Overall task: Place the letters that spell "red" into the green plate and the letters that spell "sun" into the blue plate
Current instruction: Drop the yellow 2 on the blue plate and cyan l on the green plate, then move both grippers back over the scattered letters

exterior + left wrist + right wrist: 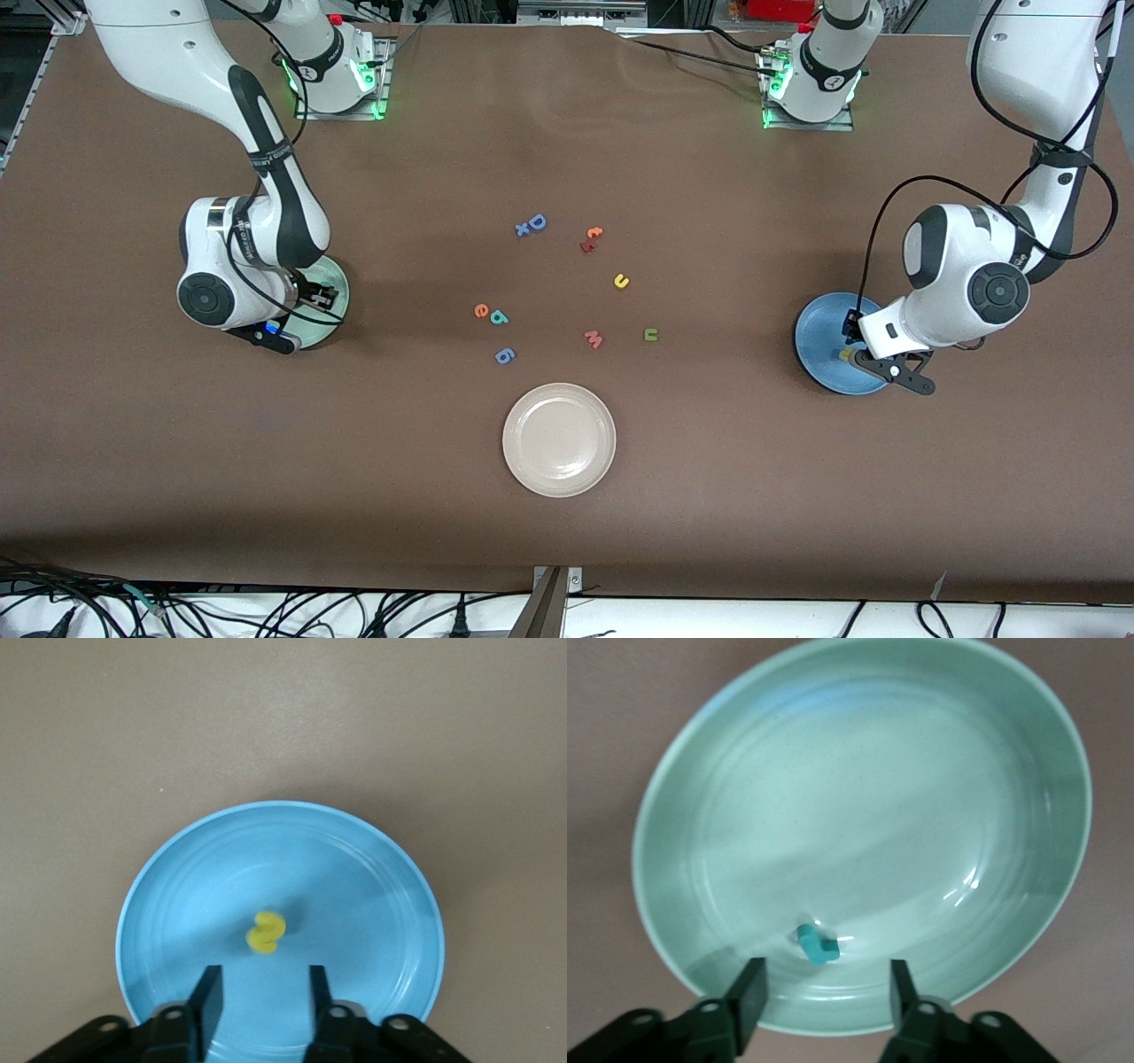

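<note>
My left gripper [264,997] hangs open just above the blue plate [372,895], and the yellow "s" [266,932] lies loose on the plate past its fingertips. My right gripper [824,992] is open over the green plate [859,797], where the teal "r" [817,943] lies free near the rim. On the table's middle lie the orange "e" [481,311] touching the teal "d" [500,316], the yellow "u" [621,281] and the green "n" [651,334]. The blue plate [819,337] is at the left arm's end and the green plate [339,292] at the right arm's end.
A cream plate [559,439] sits nearest the front camera. Other letters lie among the task's own: a blue "D" [536,221] with a small blue "x" [523,229], an orange piece [594,233], a red piece [586,246], a pink "m" [594,338] and a blue "6" [504,355].
</note>
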Motion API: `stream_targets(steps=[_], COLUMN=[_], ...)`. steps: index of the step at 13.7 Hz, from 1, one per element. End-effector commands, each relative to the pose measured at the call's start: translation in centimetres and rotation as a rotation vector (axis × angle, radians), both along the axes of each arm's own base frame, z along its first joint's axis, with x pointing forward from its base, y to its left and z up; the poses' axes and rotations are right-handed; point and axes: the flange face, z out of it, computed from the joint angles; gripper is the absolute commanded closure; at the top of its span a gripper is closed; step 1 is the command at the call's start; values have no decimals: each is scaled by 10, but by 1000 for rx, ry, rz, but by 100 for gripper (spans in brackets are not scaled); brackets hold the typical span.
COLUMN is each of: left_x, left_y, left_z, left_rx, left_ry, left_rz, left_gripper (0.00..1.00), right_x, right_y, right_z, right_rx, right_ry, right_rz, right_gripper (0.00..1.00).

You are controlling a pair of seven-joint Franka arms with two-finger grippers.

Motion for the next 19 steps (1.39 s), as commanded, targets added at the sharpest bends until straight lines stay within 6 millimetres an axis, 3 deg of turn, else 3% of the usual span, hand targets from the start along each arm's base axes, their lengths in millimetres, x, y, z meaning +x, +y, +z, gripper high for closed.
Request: stream_targets(steps=[1,5,8,15,19], left_x=[6,6,4,2,-2], left_y=[-1,-32,-63,-160,-218], left_z=[3,4,5,19,8], left_rx=[17,27,34,37,40], left_ry=[1,-8,-12,-61,-74], left_rz=[-6,76,117,171,219], left_gripper=[0,0,0,0,0], right_x=[4,21,20,5,-3], right_y=[13,79,126,229,259], right_z=[39,71,75,22,3], right_rx=[32,73,62,-8,-29], right_ry=[-4,-48,-88,-233,-247], right_rz=[-12,-133,-197,-543,-656], right_gripper=[2,2,2,2,2])
